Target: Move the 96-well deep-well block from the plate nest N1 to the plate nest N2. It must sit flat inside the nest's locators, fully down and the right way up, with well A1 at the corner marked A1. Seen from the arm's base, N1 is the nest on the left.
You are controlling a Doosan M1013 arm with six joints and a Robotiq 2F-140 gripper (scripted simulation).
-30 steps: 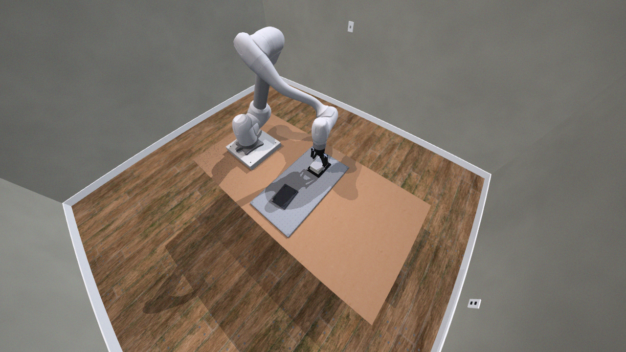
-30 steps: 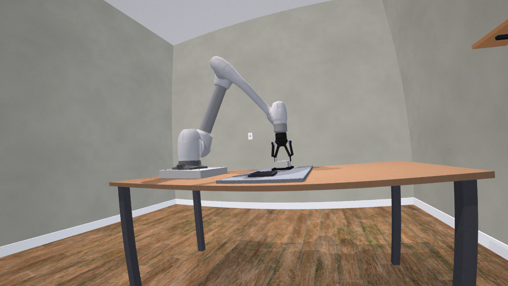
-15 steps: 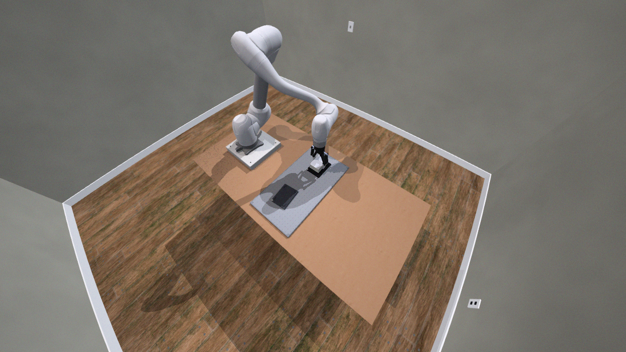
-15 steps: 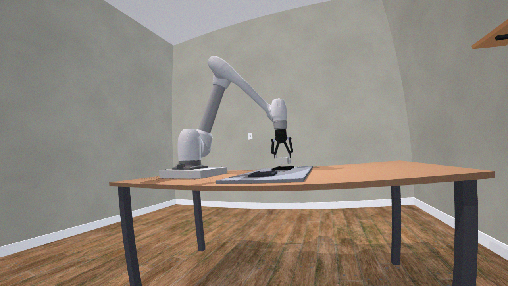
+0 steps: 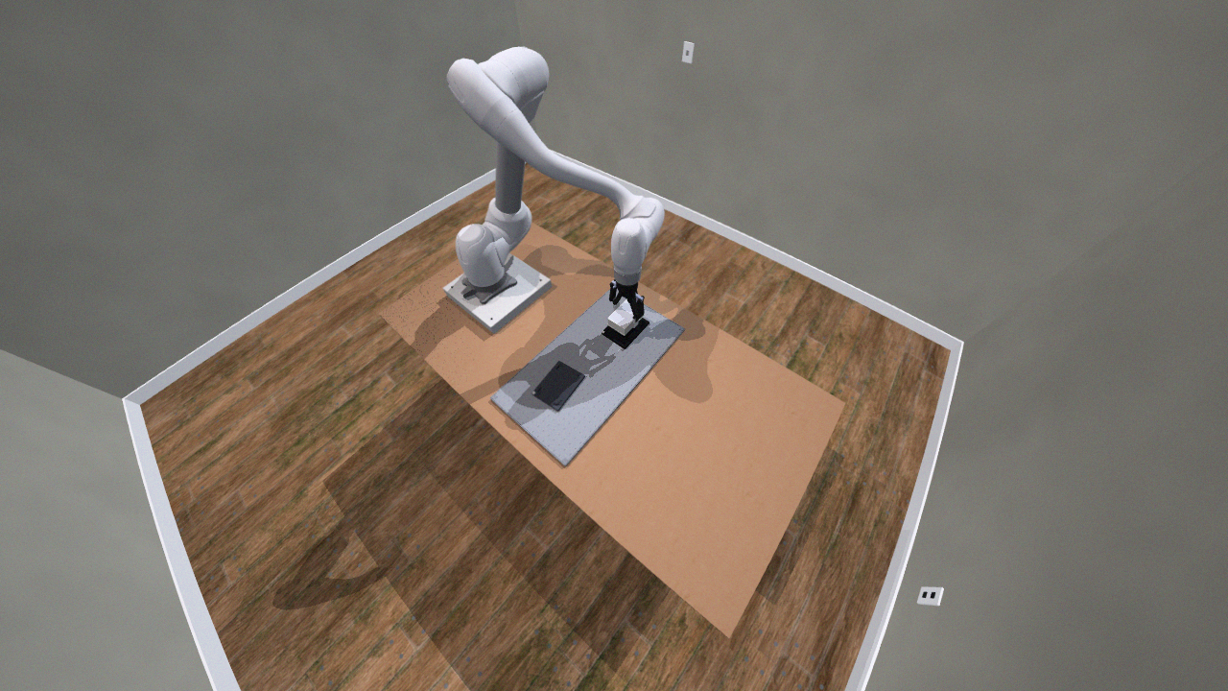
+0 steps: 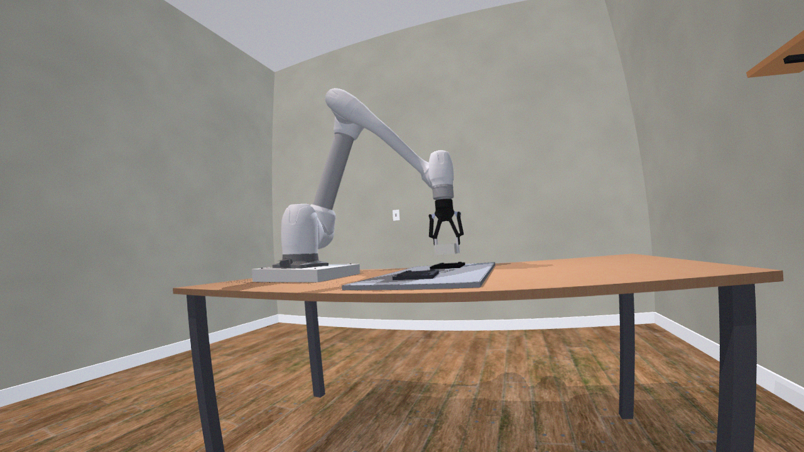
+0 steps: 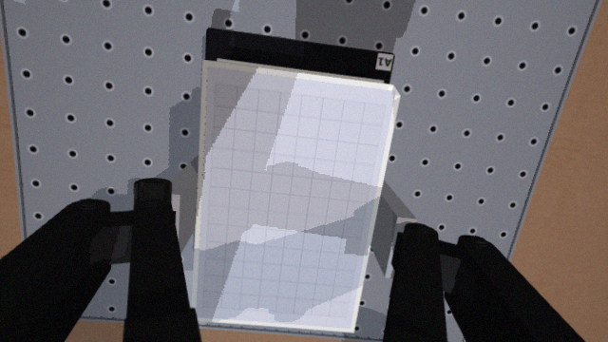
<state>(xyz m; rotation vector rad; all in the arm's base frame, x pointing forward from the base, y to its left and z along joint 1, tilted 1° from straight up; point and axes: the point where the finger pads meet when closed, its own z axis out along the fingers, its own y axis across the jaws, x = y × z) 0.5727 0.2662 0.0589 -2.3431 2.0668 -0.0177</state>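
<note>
My gripper [image 7: 288,184] is shut on the white 96-well deep-well block [image 7: 292,204], its fingers on the two long sides. The block hangs level, clear above the black nest N1 [image 7: 299,52], whose far edge and A1 label [image 7: 385,62] show past the block. In the exterior view the gripper [image 6: 445,242] holds the block [image 6: 446,247] well above N1 [image 6: 448,264]. In the top view the block [image 5: 620,324] is over N1 [image 5: 632,333]. The empty black nest N2 [image 5: 558,383] lies further along the plate; it also shows in the exterior view [image 6: 416,274].
Both nests sit on a grey perforated baseplate [image 5: 588,378] on a wooden table [image 6: 562,272]. The arm's base stands on a white mount [image 5: 496,296] beside the plate. A wooden shelf [image 6: 778,59] hangs at the upper right.
</note>
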